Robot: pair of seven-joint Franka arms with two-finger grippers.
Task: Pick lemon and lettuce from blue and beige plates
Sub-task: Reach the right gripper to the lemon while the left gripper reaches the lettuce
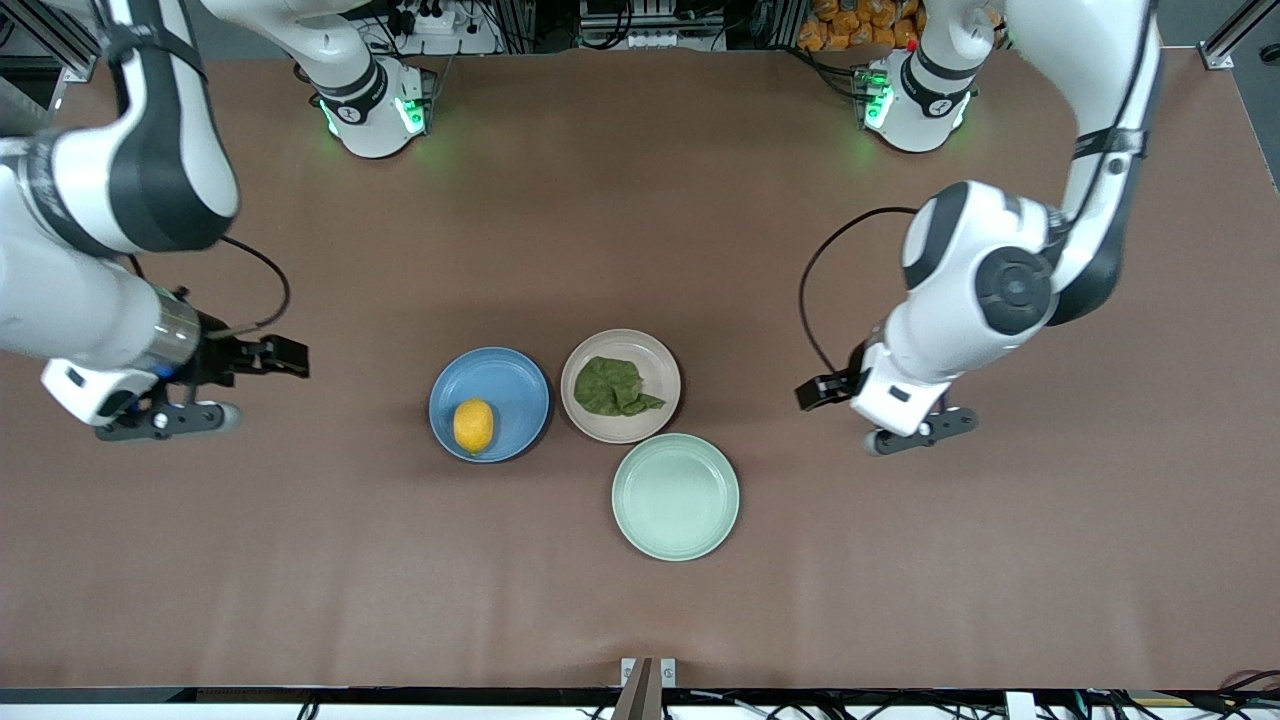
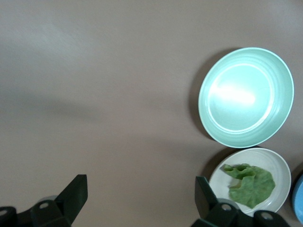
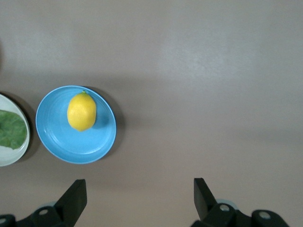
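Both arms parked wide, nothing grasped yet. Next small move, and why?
Probably swing the right gripper over the lemon on the blue plate: it is open over bare table toward the right arm's end, and that plate lies closest to it. The left gripper, also open, could go for the lettuce on the beige plate.

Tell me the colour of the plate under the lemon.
Blue plate, clearest in the right wrist view.

A lone mint-green plate on a brown table

The pale mint-green round shallow plate (image 1: 676, 497) (image 2: 245, 97) sits empty on the brown matte tabletop (image 1: 900, 580) (image 2: 94, 85) (image 3: 213, 71), near the middle of the front camera's view.
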